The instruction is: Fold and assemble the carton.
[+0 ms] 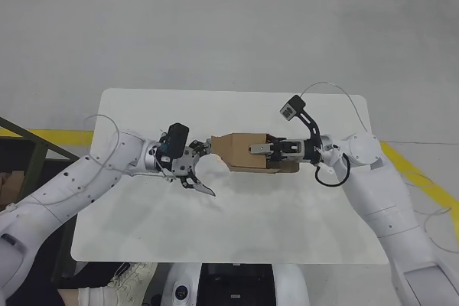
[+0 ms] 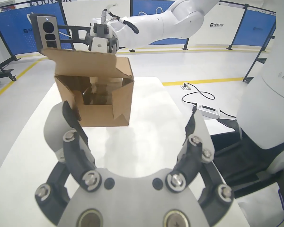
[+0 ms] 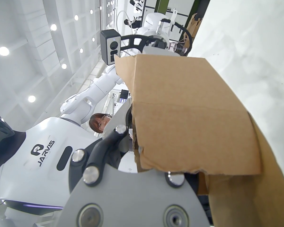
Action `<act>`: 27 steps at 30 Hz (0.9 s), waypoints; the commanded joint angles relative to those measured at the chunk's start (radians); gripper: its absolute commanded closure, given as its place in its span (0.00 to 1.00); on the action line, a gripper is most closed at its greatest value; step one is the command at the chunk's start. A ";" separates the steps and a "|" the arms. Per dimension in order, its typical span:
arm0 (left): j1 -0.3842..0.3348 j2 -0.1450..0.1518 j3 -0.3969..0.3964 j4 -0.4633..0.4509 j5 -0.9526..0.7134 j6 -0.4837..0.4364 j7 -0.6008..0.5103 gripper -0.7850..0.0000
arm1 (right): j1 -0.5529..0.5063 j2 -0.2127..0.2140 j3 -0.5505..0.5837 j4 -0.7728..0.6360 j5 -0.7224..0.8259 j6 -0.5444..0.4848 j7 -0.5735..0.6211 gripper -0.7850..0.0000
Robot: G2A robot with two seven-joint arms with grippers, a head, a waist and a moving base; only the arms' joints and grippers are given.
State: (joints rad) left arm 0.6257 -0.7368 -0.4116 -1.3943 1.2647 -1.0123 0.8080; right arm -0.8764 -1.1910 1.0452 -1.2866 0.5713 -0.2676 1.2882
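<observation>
A brown carton (image 1: 241, 150) is held on its side in the air above mid-table. Its open end faces my left gripper (image 1: 206, 170), and its flaps are partly folded. In the left wrist view the carton (image 2: 122, 90) sits just past my left gripper (image 2: 130, 112), which is open and holds nothing; one black fingertip (image 2: 68, 112) is close to a loose flap. My right gripper (image 1: 262, 151) grips the carton from the far end, shut on its upper wall. In the right wrist view the cardboard (image 3: 187, 119) sits between the fingers, with one finger (image 3: 123, 116) showing beside it.
The white table (image 1: 214, 222) has bare room in front of and behind the carton. The table edge runs close on the left arm's side. A cable and a power adapter (image 2: 207, 109) lie on the floor beyond the table.
</observation>
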 commanded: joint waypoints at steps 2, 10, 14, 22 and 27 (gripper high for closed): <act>-0.001 0.004 0.012 -0.012 0.015 0.000 0.000 0.00 | 0.001 0.000 0.000 0.003 0.002 -0.001 -0.002 1.00; -0.030 -0.004 0.044 -0.017 0.019 0.000 0.000 0.00 | 0.005 -0.002 -0.005 0.005 0.003 0.000 0.003 1.00; -0.046 -0.015 0.054 -0.010 0.010 0.000 0.000 0.00 | 0.008 -0.002 -0.007 0.009 0.003 0.000 0.007 1.00; -0.075 -0.035 0.079 0.001 0.038 0.000 0.000 0.00 | 0.009 -0.003 -0.008 0.014 0.007 -0.005 0.009 1.00; -0.082 -0.039 0.081 0.016 0.031 0.005 0.005 0.00 | 0.008 -0.002 -0.005 0.015 0.009 -0.008 0.012 1.00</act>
State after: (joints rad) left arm 0.5433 -0.7760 -0.3293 -1.3832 1.2994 -1.0100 0.8101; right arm -0.8683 -1.1934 1.0399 -1.2713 0.5803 -0.2758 1.2997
